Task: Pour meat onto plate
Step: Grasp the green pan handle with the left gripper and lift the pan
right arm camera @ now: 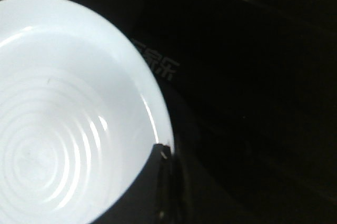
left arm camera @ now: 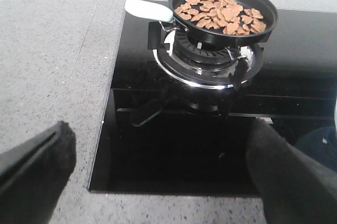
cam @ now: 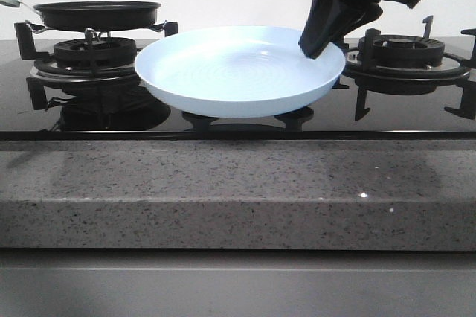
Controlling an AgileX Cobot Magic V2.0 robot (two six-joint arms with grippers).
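Black pan (left arm camera: 223,13) with the meat (left arm camera: 221,12) sits ahead of my empty, open left claw (left arm camera: 158,182), handle (left arm camera: 148,9) toward it, while my right claw (cam: 321,42) grips the plate (cam: 223,71).

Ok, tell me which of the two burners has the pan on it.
The left burner: the black frying pan holding the meat sits on it. The right burner is bare.
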